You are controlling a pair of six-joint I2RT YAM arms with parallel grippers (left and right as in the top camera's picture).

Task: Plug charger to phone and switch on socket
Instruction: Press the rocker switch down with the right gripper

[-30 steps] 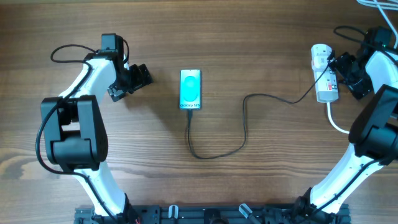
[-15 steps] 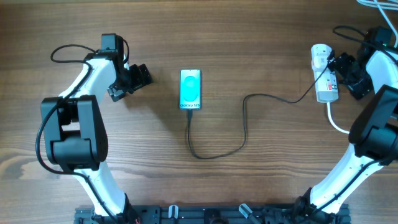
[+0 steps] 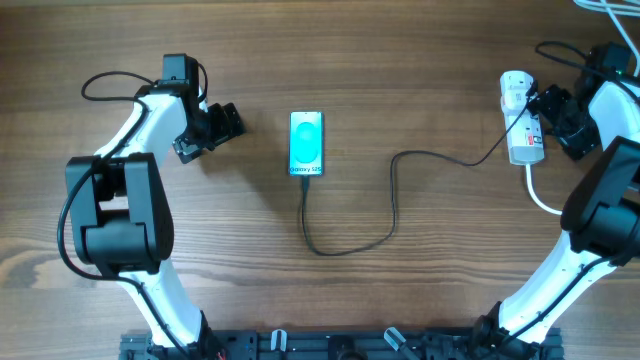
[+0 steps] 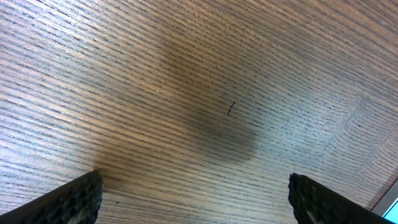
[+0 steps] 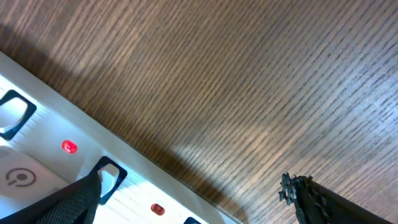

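Note:
The phone (image 3: 306, 144) lies flat mid-table, its cyan screen up. The thin black charger (image 3: 392, 195) cable runs from the phone's bottom edge, loops right and climbs to the black plug on the white socket (image 3: 521, 128) at the far right. Whether its tip is seated in the phone I cannot tell. My left gripper (image 3: 213, 135) stands open left of the phone, and only bare wood shows between its fingers (image 4: 68, 202). My right gripper (image 3: 560, 118) stands open beside the socket (image 5: 56, 168), one finger over its edge near the red marks (image 5: 69, 147).
A thick white cord (image 3: 540, 196) leaves the socket toward the right arm's base. White cables (image 3: 603, 8) cross the top right corner. A black rail (image 3: 330, 346) runs along the near edge. A black wire (image 3: 100, 86) loops by the left arm.

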